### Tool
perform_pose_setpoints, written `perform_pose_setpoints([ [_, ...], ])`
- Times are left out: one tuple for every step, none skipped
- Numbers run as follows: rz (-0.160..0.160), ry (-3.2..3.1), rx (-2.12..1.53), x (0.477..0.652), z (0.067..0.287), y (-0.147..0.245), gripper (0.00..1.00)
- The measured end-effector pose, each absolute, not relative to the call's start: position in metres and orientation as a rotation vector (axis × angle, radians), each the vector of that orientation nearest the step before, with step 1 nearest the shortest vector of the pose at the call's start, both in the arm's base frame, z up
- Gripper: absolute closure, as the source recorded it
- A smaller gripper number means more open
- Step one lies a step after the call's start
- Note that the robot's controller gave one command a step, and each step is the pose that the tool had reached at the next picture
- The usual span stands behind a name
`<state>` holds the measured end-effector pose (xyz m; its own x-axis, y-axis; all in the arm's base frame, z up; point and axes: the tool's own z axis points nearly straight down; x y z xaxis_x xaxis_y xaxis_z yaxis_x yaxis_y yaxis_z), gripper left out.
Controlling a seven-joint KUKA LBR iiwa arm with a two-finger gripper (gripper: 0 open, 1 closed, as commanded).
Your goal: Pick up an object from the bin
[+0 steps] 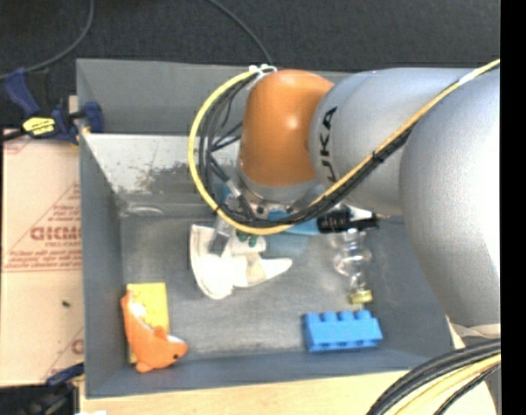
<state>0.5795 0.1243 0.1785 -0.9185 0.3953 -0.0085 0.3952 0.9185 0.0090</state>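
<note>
Camera view: the arm (401, 145) reaches in from the right, its orange wrist cover (280, 128) low over the middle of the grey bin (99, 232). The jaws sit under that cover and a loop of yellow and black cables (196, 145). Whether they are released or clenched cannot be told, nor whether they touch anything.

Directly below the wrist lies a white, crumpled, soft-looking thing (215, 275), mid-floor and a little left of centre, with one flap pointing right. Its upper edge is hidden by the wrist. A small teal bit (256, 243) shows there; what it belongs to is unclear.

Other items:
- A clear glass-like piece with a brass tip (353, 266) lies just right of the white thing, its top cut off by the arm.
- A blue studded brick (343, 330) lies near the front wall.
- An orange fish-shaped toy (152, 342) lies against a yellow block (149, 301) in the front left corner.
</note>
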Motion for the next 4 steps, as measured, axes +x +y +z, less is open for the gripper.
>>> perform_pose_setpoints([
  [0.016,3.062,0.626,0.558,0.229,0.115,1.00],
  [0.013,3.052,0.662,0.573,0.138,0.113,1.00],
  [0.013,3.057,0.673,0.567,0.188,0.127,1.00],
  [0.015,3.054,0.632,0.582,0.213,0.142,1.00],
])
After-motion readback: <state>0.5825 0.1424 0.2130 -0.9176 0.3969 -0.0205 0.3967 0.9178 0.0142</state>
